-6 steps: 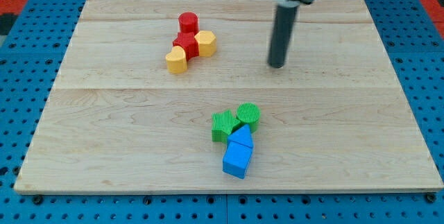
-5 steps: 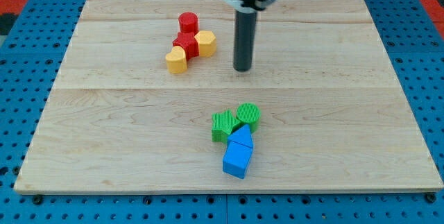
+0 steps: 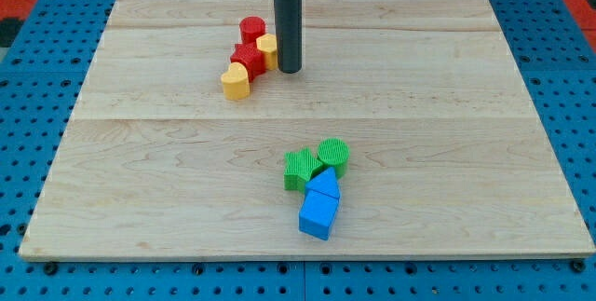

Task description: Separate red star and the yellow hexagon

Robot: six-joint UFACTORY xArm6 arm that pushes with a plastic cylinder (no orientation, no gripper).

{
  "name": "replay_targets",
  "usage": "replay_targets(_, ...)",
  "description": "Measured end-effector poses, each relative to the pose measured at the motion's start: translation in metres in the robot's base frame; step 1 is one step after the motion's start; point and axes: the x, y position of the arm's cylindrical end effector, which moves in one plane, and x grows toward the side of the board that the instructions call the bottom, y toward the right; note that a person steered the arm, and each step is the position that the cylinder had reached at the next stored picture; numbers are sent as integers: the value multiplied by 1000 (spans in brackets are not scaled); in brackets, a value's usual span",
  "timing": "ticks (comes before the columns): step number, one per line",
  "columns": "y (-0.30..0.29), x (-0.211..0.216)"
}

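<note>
The red star lies near the board's top left, touching the yellow hexagon on its right. My tip stands right against the hexagon's right side, and the rod hides part of it. A red cylinder sits just above the star. A yellow heart-like block touches the star at its lower left.
A green star and a green cylinder sit below the board's middle, with a blue triangle and a blue cube right under them. The wooden board lies on a blue pegboard.
My tip has moved left across the board, from well right of the cluster to the hexagon's right side. The hexagon has shifted slightly left against the star.
</note>
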Motion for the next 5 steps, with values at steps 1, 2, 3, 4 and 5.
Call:
replay_targets(1,19,19)
replay_targets(2,-29,16)
replay_targets(3,-57,0)
replay_targets(4,-71,-3)
replay_targets(5,-24,-17)
